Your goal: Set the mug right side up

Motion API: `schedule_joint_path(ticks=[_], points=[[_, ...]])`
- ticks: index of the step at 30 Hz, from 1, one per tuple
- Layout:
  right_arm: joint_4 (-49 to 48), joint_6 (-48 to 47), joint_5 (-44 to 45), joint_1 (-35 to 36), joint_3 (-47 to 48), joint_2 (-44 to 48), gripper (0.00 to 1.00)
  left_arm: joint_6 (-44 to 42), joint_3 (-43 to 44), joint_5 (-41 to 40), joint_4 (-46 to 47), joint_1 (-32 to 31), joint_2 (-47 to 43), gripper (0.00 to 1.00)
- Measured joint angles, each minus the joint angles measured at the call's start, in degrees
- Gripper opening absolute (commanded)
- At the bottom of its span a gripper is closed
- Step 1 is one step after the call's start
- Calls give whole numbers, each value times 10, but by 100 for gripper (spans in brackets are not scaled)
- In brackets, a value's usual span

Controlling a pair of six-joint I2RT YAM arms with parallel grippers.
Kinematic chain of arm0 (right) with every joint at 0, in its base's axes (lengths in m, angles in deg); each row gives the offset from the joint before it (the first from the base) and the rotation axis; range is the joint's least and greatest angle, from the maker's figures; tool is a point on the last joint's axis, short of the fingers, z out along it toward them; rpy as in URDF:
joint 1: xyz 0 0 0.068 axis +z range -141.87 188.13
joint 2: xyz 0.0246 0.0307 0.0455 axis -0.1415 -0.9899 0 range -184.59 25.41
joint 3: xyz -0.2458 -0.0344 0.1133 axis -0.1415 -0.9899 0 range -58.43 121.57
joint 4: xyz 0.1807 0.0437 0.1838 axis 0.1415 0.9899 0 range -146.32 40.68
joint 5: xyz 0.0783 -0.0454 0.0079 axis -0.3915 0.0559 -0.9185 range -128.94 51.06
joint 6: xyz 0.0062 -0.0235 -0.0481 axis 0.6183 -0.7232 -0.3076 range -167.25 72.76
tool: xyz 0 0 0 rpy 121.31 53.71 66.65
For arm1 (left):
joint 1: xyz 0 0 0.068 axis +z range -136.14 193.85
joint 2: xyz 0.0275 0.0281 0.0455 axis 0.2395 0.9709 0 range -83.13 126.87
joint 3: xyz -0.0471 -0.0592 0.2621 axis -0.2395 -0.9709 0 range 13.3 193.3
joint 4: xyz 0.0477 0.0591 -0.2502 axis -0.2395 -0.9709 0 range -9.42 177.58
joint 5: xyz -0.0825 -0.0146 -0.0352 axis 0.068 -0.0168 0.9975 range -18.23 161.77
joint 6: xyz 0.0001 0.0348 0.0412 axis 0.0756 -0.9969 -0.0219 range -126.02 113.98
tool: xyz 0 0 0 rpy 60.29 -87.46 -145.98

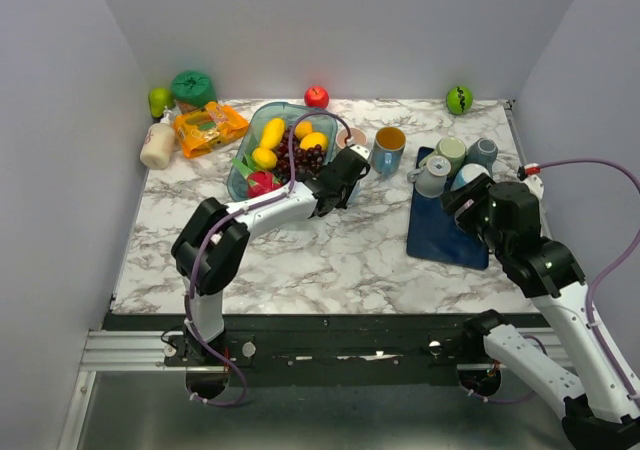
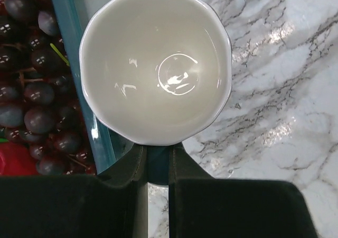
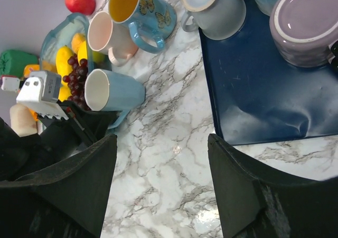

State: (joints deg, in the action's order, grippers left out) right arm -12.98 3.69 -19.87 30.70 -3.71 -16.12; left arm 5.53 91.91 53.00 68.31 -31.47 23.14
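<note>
Top external view, starting at the far left. A white bottle (image 1: pixel 157 146) and an orange snack bag (image 1: pixel 208 128) sit at the back corner of the marble desk (image 1: pixel 330 260). Next comes the clear fruit tray (image 1: pixel 285 107) with lemons (image 1: pixel 272 132) and grapes (image 1: pixel 310 158) in it.

The left arm (image 1: pixel 275 207) reaches in right at the tray's right edge, and its left jaws have the light blue mug (image 3: pixel 119 92). On the left wrist cam those jaws are nearly closed. There's just a thin gap with a strip of blue pinched in it, which looks like the handle, and the mug's white inside faces straight into the lens.

The right wrist cam shows the mug tipped on its side, mouth toward the tray and just beside it. I honestly can't tell if it's touching the desk.

Further right and a bit behind are a pink mug (image 1: pixel 350 137) and a blue mug with a yellow inside (image 1: pixel 388 148), both open end up. Then there's the dark blue mat (image 1: pixel 440 235), with a grey mug (image 1: pixel 432 176) upside down and a few other mugs on it.

The right arm (image 1: pixel 520 230) hangs over the mat. Its right jaws are spread wide with nothing in them.
</note>
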Motion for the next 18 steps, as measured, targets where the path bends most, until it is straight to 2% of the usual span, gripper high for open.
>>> schedule_joint_path(ticks=[10, 17, 18], points=[[1, -5, 4, 0, -2, -21, 77, 5, 15, -46, 21, 4, 26, 0], [10, -15, 14, 0, -5, -40, 80, 20, 50, -58, -7, 5, 46, 0], [13, -17, 18, 0, -5, -44, 80, 22, 53, -58, -11, 5, 47, 7]])
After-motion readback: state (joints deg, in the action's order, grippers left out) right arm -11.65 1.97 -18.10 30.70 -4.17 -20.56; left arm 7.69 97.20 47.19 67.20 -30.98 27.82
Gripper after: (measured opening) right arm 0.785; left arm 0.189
